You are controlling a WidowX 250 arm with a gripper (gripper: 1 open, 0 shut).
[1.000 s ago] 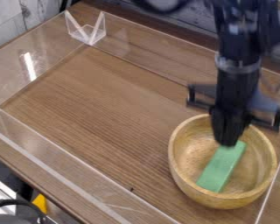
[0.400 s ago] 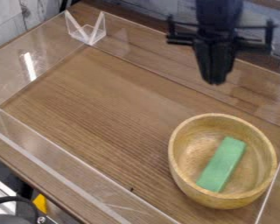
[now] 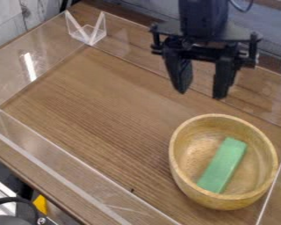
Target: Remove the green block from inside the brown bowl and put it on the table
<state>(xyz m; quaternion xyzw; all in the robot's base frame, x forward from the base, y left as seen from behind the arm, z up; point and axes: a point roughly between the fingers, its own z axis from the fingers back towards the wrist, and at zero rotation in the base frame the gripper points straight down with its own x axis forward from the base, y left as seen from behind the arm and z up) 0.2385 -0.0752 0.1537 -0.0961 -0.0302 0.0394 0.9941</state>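
A brown wood-grain counter (image 3: 102,97) is being shown from above and to one side, with fine straight grain lines running along it and low clear acrylic walls (image 3: 38,61) standing along its edges. A small clear angled piece (image 3: 87,28) is standing at the far corner, upper left in the view.

The green block (image 3: 223,164) is lying flat inside the brown bowl (image 3: 225,161), slanted from the lower left toward the upper right of the bowl's floor, with nothing touching it. The bowl is sitting on the counter at the lower right, close to the near acrylic wall, its thick rim and speckled inside being plainly seen.

The tool (image 3: 202,90) is being held above the counter, beyond the bowl in the view and well apart from the block, pointing steeply downward. Its two dark fingers (image 3: 179,77) are spread wide, with the wood grain showing between them, and nothing is being gripped. The dark arm is reaching up out of the top of the view.
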